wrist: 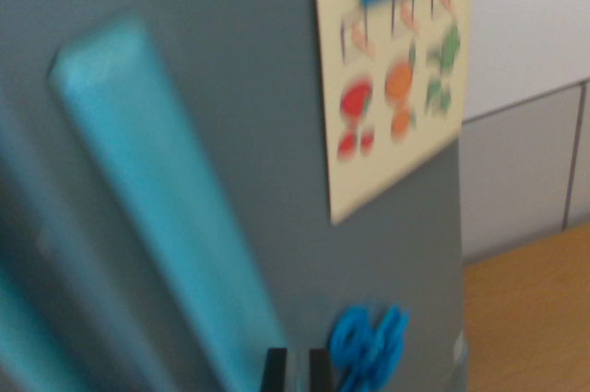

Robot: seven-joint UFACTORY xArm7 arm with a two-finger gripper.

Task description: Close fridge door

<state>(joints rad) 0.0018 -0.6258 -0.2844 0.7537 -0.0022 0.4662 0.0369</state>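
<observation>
Grey fridge door (277, 180) – picture sheet (392, 88) blurred, no writing readable – dark fingers (298, 369) nearly together.

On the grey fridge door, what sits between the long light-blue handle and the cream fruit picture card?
Nothing: in the wrist view, only bare grey fridge door separates the long light-blue handle from the cream fruit picture card.

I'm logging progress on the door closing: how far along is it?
Done: the gripper has come near the grey fridge door, beside the teal handle. In hand: it is still moving closer to the panel; the blur hints at motion. Left: whether the door is shut cannot be told, since no fridge body or seam shows.
</observation>
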